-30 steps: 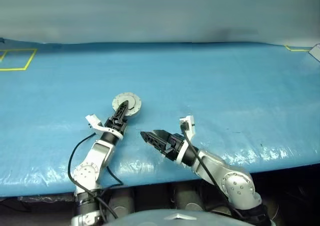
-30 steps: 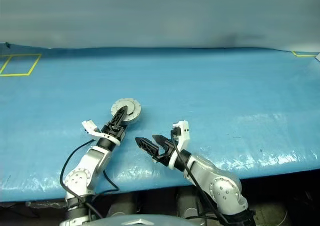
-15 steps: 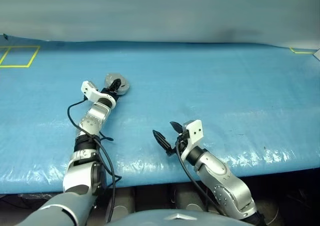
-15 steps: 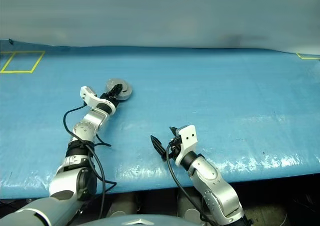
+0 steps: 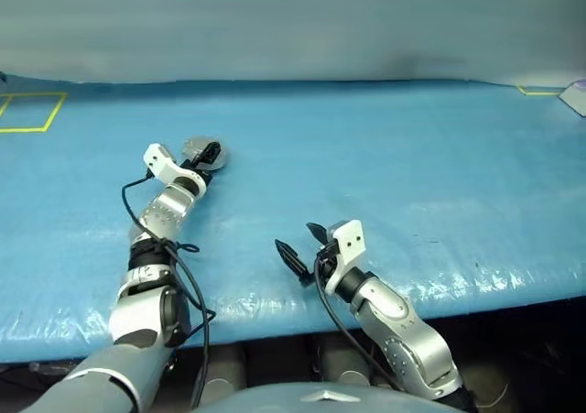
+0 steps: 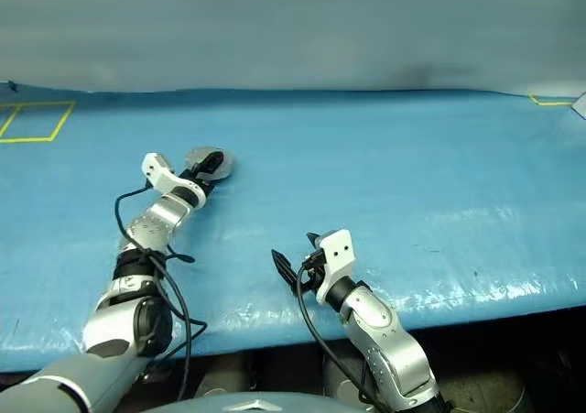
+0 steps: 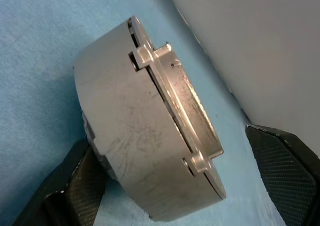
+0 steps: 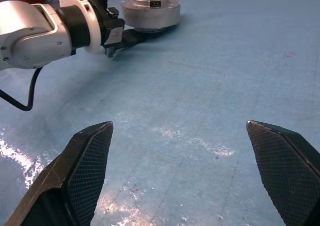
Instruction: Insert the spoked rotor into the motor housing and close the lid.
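Motor housing (image 7: 145, 136) (lid (image 7: 182, 98) shut), between spread left claw (image 5: 209, 157) fingers

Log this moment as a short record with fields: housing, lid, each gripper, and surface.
motor housing: round grey puck lying on the blue table cover, on the robot's left
lid: closed flat on the housing, plain grey side out
left gripper: open, one finger on each side of the housing, with a clear gap at one finger
right gripper: open, empty, above bare cover, apart from the housing
table cover: blue, with yellow tape marks at the far corners
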### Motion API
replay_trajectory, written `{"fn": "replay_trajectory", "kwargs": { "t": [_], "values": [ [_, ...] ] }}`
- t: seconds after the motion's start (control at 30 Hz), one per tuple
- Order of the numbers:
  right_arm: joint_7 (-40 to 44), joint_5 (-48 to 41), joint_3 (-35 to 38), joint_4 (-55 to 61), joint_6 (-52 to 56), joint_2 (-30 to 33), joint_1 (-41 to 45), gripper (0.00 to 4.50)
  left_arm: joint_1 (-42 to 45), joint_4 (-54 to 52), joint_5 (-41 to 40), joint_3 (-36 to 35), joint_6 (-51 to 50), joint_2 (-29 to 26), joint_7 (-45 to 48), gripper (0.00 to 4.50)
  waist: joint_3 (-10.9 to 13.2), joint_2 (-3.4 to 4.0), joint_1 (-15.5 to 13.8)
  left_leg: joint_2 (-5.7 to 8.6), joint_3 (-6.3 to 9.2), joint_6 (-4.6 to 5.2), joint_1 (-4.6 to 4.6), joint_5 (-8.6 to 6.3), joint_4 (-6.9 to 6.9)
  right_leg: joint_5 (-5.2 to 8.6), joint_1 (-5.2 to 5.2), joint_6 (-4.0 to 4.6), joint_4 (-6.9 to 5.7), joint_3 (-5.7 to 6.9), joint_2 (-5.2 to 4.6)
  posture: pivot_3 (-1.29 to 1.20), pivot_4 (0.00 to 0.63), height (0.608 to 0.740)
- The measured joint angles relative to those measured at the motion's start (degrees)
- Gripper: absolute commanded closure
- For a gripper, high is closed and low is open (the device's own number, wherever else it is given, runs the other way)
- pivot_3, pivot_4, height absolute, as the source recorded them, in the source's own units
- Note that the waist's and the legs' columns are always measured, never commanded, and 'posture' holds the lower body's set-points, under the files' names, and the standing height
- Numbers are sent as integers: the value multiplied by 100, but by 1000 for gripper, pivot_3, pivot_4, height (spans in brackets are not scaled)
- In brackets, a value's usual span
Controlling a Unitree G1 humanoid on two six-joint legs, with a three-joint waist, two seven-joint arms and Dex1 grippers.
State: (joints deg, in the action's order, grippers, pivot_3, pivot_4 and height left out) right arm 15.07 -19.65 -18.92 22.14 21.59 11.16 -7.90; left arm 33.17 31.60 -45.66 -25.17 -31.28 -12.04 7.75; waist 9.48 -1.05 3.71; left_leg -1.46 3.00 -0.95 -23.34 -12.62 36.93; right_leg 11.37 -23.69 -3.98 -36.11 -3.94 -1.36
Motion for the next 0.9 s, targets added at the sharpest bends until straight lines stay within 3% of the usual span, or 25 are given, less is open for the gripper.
{"fn": "replay_trajectory", "kwargs": {
  "t": [0.13,0.23,0.37,0.5,0.67,0.77,0.9],
  "values": [
    [69,9,80,-22,22,-26,30,0,-913,-1350,-229,1,-1056,-222,-160,22,-29,17,24,-3,-12,-2,46,-2,-18,12,27,18,-6,-5,-1,0,150,740],
    [255,11,155,-76,16,57,81,0,-1935,-2602,15,623,-1375,-726,157,22,-59,29,52,-6,-30,-5,70,-4,-33,15,30,24,-8,-18,-4,0,150,740],
    [504,132,412,-305,-209,334,85,0,-3297,-3955,1478,1956,-186,-1421,913,22,-68,35,-16,-3,-50,-7,72,-5,-49,18,17,29,4,-29,-17,0,150,740],
    [580,546,575,-565,-1041,416,26,0,-4077,-4221,2574,2475,1273,-1136,930,22,-68,27,-112,-4,-57,-11,51,-8,-60,19,-7,29,18,-28,-23,0,150,740],
    [484,820,718,-792,-1561,286,-230,0,-4663,-4294,3460,2623,2655,-713,721,22,-65,21,-188,-12,-63,-10,29,-8,-84,25,-34,39,16,-27,-14,0,150,740],
    [338,987,792,-802,-1794,165,-401,0,-4901,-4269,3787,2621,3599,-343,580,22,-66,20,-215,-11,-72,-10,20,-9,-87,27,-44,40,16,-31,-16,0,150,740],
    [212,1075,813,-834,-1889,-32,-477,0,-4933,-4070,3935,2599,4060,-239,542,22,-68,18,-219,-12,-74,-10,9,-8,-79,27,-60,40,8,-31,-13,0,150,740]
  ]
}}
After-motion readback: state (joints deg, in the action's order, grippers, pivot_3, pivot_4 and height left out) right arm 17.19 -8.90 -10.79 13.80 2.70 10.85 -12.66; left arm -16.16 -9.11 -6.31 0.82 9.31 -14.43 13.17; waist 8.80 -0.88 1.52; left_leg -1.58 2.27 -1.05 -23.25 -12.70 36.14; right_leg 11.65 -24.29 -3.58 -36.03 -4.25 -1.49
